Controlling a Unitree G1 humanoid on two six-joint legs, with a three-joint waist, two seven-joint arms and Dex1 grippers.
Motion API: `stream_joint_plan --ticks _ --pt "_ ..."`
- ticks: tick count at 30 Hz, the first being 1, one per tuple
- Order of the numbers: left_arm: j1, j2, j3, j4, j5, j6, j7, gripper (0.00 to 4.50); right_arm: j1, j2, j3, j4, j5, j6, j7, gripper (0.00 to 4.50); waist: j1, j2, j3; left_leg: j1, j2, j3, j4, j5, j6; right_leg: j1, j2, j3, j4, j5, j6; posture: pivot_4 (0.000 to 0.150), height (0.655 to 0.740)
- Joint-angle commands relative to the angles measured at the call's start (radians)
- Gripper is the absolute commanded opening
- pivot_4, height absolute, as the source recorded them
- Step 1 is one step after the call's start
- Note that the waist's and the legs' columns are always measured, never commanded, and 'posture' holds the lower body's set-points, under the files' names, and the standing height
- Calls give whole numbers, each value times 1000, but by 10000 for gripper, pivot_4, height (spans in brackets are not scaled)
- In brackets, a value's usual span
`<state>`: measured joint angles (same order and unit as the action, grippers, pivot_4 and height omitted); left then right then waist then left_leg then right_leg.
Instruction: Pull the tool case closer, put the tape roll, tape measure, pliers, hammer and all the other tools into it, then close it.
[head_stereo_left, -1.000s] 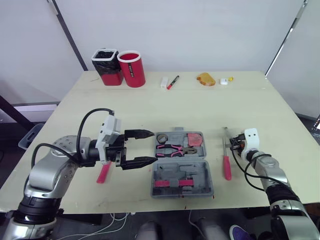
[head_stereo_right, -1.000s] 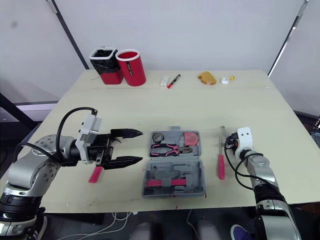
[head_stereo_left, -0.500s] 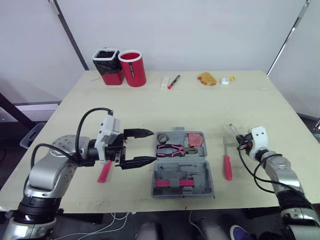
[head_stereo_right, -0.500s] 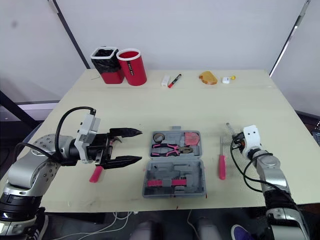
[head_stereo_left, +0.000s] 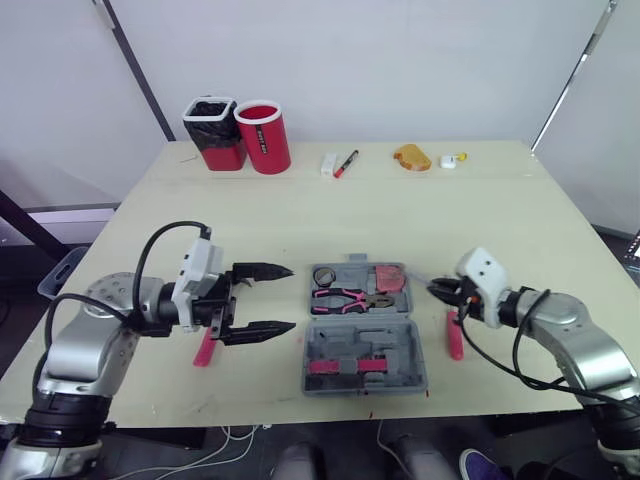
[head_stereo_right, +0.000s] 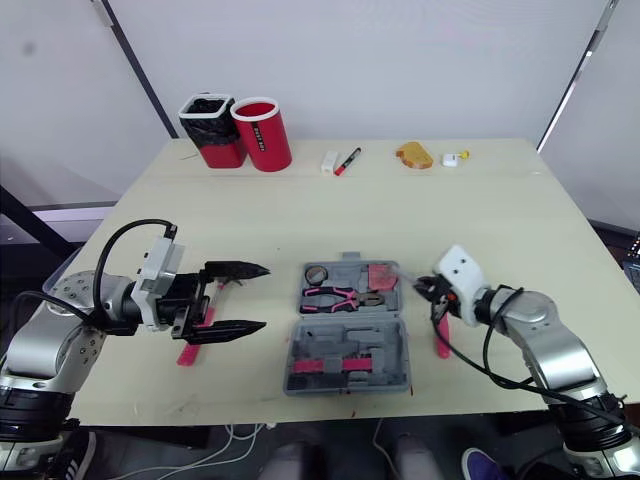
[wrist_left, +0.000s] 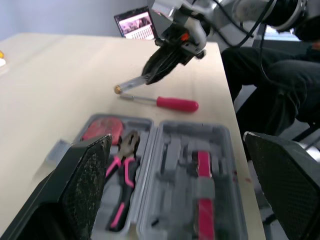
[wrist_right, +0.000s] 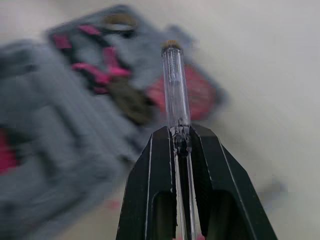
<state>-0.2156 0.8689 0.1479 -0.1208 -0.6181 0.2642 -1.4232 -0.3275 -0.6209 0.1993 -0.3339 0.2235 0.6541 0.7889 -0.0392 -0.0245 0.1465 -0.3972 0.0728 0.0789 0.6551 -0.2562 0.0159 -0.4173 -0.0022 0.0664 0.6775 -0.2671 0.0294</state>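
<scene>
Grey moulded plastic tool case (head_stereo_left: 395, 345) lies open at the front middle of your pale wooden table (head_stereo_left: 300, 210), between the two grippers, so the pulling-in looks done. In its far half you already have the pink-handled pliers (head_stereo_left: 345, 297), a small dark tape roll (head_stereo_left: 323, 274) in the corner towards the robot's left, and a flat red piece (head_stereo_left: 391, 279) beside the pliers. That red piece may be the tape measure, though I can't tell for sure.

Your right gripper (head_stereo_left: 442, 290) is clamped on a slim clear-bodied screwdriver with a brass cap (wrist_right: 175, 85). It is held off the table just beside the case's right edge, with the capped end pointing in towards the case. I judge this to be the step in hand: carrying that tool to a free slot.

Your left gripper (head_stereo_left: 288, 298) has its fingers spread wide with nothing between them. It hovers to the left of the case, aimed at it.

Two tools are left to pack, by my reading. A red-handled screwdriver (wrist_left: 176, 103) lies on the table just right of the case, below your right gripper. A pink-handled tool (head_stereo_left: 207, 347) lies under the left arm, and I can't make out whether it is the hammer. After those you have the lid to fold shut, so you look past halfway.
</scene>
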Motion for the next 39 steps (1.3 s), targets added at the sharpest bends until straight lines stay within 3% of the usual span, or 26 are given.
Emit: stream_joint_plan --ticks 1,12,23,30,39 --pt "4 19 28 14 2 -34 -37 45000 -63 -19 64 -59 -13 62 26 1278 1 0 0 0 0 0 0 0 0 0 0 0 0 0 0 1500 7400" --pt "74 71 45 81 47 -111 -119 45000 -331 62 394 -18 -109 195 77 1278 1 0 0 -4 1 2 0 0 0 -5 0 0 0 -1 -1 1500 7400" --pt "86 90 38 142 91 -205 -151 45000 -388 155 580 91 -257 180 30 1278 1 -1 0 -6 1 3 0 0 0 -7 0 0 1 -1 -1 1500 7400" --pt "84 85 36 136 68 -187 -148 45000 -359 198 562 147 -277 139 29 1278 -1 -1 0 -21 1 1 10 0 0 -20 1 -1 7 0 -1 1500 7400" --pt "70 78 30 150 69 -195 -147 45000 -349 218 544 187 -304 71 28 1278 -1 -1 0 -19 1 1 15 0 0 -20 0 -1 15 0 -1 1500 7400"
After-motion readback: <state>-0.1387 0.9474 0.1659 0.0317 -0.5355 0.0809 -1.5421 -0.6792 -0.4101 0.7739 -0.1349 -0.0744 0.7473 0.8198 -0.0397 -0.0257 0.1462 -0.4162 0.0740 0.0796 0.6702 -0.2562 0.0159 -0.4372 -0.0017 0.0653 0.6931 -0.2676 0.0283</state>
